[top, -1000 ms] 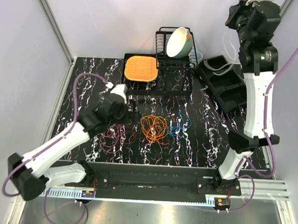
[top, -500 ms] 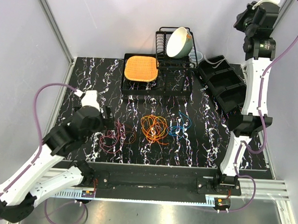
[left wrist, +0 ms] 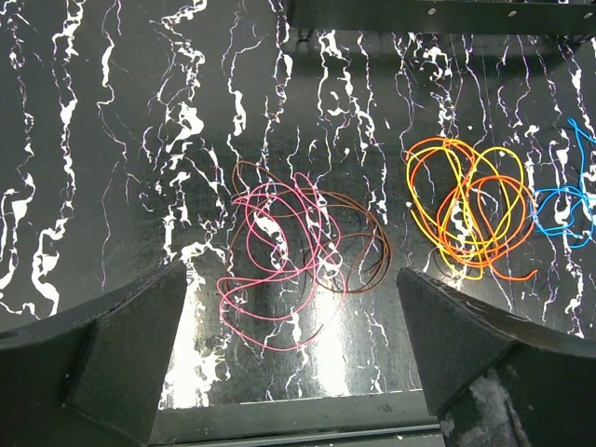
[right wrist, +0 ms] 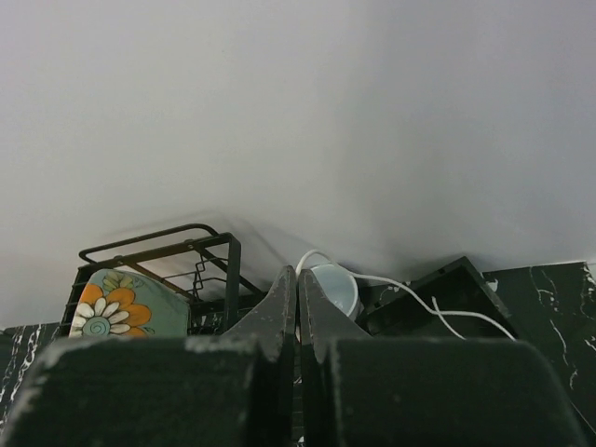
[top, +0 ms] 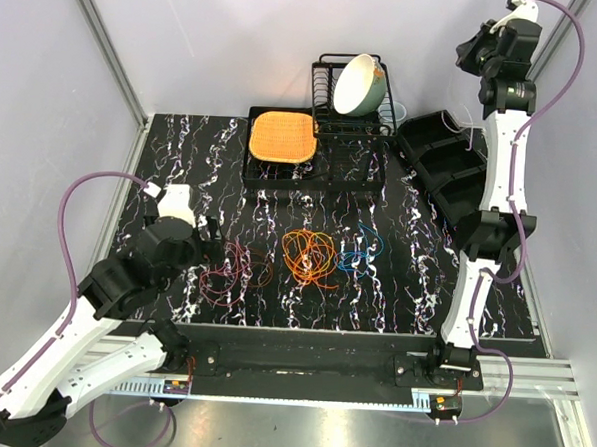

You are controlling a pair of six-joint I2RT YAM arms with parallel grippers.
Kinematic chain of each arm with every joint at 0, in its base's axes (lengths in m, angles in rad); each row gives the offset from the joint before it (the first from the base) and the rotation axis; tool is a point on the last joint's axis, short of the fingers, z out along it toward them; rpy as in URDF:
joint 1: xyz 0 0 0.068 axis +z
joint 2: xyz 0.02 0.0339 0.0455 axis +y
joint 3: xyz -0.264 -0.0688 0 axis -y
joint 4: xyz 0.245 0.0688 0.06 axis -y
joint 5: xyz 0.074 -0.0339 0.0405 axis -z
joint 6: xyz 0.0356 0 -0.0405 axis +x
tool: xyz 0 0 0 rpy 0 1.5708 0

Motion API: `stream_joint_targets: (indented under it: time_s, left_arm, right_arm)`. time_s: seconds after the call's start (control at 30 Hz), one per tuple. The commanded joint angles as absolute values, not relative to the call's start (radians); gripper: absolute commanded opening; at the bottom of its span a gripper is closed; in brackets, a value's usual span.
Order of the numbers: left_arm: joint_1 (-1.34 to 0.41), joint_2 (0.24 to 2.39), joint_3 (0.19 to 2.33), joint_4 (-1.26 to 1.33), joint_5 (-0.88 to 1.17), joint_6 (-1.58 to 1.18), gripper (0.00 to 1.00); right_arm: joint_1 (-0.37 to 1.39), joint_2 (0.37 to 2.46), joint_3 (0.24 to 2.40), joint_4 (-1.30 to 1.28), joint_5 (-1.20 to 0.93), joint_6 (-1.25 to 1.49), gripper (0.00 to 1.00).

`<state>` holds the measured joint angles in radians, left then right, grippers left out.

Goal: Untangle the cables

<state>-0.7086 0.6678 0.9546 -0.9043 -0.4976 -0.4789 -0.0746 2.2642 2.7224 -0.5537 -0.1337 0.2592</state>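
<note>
The cables lie loose on the black marbled table in three bunches. A maroon and pink bunch (top: 234,272) is on the left, an orange one (top: 310,256) in the middle, a blue one (top: 362,249) on the right. My left gripper (top: 210,229) hovers open just left of the maroon bunch. In the left wrist view the pink loops (left wrist: 279,270), a brown loop (left wrist: 361,240), the orange-yellow loops (left wrist: 470,219) and the blue one (left wrist: 563,200) all show, with my left gripper (left wrist: 291,272) wide open and holding nothing. My right gripper (top: 475,53) is raised high at the back right, and my right gripper (right wrist: 298,279) is shut on the white cord.
A black dish rack (top: 329,110) with a tilted bowl (top: 358,84) stands at the back. An orange mat (top: 281,135) lies on a black tray beside it. Black bins (top: 447,161) with a white cord sit at the back right. A flowered plate (right wrist: 116,303) shows in the rack.
My left arm has drawn back to the left, away from the orange bunch, staying open. My right arm has come down somewhat at the back. The cables have not moved.
</note>
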Motion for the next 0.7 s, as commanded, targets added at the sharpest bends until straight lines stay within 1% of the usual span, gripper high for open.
stream_joint_targets:
  time_s: [0.0, 0.53, 0.67]
  left_arm:
    - [-0.709, 0.638, 0.948, -0.861, -0.511, -0.462, 0.99]
    - [-0.709, 0.641, 0.945, -0.856, -0.514, -0.460, 0.99]
    - [-0.709, 0.640, 0.942, -0.856, -0.515, -0.459, 0.99]
  right_arm:
    - [-0.078, 2.281, 2.746, -0.453, -0.216, 0.268, 0.00]
    - [-0.092, 2.410, 2.744, -0.334, -0.285, 0.282, 0.00]
    - [-0.095, 2.428, 2.706, -0.327, -0.273, 0.268, 0.00]
